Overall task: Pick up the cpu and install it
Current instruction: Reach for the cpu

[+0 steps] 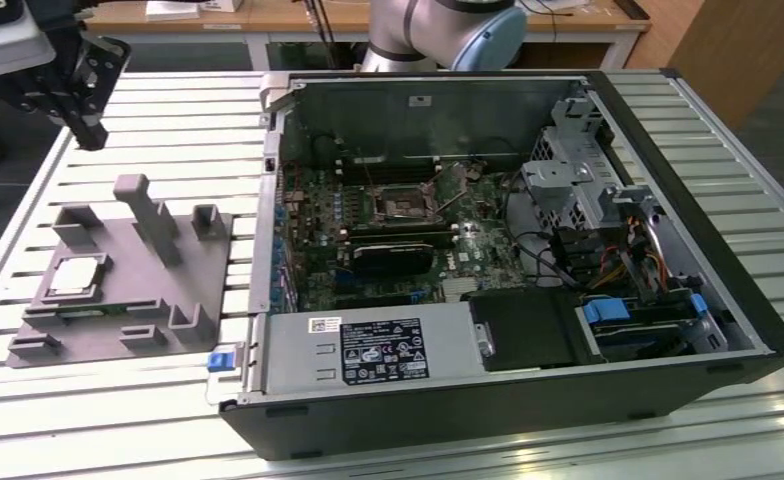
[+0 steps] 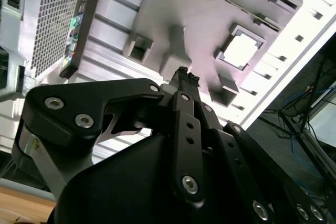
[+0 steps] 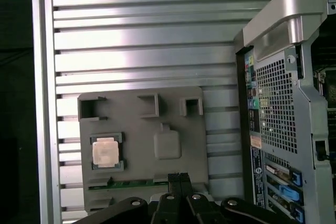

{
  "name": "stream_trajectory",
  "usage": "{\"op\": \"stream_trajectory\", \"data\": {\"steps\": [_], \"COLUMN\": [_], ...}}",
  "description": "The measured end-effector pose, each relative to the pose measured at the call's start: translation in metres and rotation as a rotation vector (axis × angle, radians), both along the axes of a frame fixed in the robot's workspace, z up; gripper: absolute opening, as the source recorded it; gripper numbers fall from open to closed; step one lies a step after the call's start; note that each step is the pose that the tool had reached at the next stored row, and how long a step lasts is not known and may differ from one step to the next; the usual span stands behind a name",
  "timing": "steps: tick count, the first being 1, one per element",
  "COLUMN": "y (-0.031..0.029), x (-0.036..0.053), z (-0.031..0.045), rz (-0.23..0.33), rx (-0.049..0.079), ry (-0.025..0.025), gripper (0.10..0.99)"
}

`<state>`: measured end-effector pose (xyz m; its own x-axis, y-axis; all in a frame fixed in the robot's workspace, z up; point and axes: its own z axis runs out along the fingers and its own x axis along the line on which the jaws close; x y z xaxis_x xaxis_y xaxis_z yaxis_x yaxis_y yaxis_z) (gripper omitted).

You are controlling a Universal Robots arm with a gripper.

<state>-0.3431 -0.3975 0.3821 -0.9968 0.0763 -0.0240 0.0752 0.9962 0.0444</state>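
Hanging shut and empty, the jaws of the gripper (image 1: 91, 135) sit upper left in the exterior view, above the tray (image 1: 132, 288). The cpu (image 1: 75, 277) lies in its tray pocket, lower left. A clean pick likely needs jaws opened, squared to its edges.

In the first wrist view we see the grey tray (image 3: 139, 150) partly hidden behind the closed jaws, while the computer case (image 3: 283, 103) and desk (image 3: 142, 24) run off the picture's edge.

Open air above cpu (image 1: 75, 277), tall tray posts (image 1: 148, 215) nearby.
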Motion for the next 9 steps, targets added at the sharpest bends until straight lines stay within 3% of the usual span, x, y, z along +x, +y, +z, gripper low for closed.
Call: {"op": "stream_trajectory", "data": {"steps": [9], "y": [0.0000], "x": [-0.0384], "z": [-0.0007], "rz": [0.000], "rx": [0.000], "ry": [0.0001], "gripper": [0.106]}}
